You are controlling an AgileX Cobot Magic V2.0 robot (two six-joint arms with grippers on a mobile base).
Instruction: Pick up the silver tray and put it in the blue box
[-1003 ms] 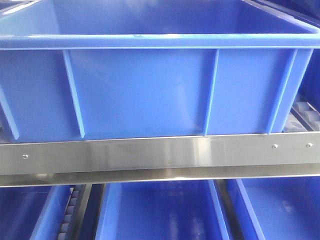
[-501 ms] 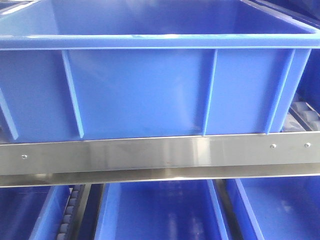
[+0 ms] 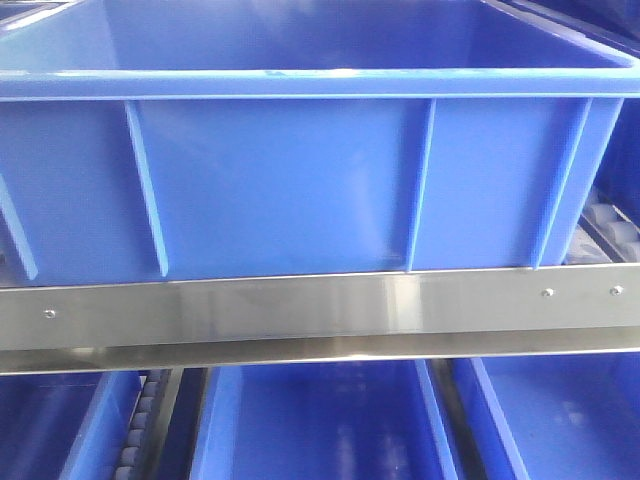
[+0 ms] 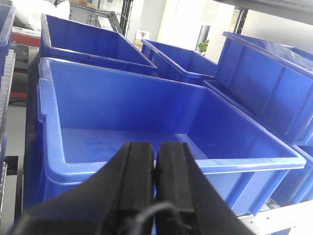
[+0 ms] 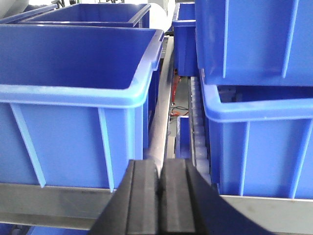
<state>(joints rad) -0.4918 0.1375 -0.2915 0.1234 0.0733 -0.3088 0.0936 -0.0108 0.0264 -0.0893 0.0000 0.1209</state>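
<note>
Silver tray nowhere in view, blue box (image 4: 146,127) empty; left gripper (image 4: 155,169) and right gripper (image 5: 160,183) both clenched on nothing, scene unchanged over the last second—grab apparently not begun.

A brushed steel rail (image 3: 320,310) runs flat across the front view, screws dotted along it, glare streaking its face. Below it, more blue crates (image 3: 320,420) sit on a lower rack level. On the right, white conveyor rollers (image 3: 612,232) peek past. From the left wrist view, rows of neighbouring crates (image 4: 88,41) recede toward a bright white wall (image 4: 181,24), with daylight washing in.
</note>
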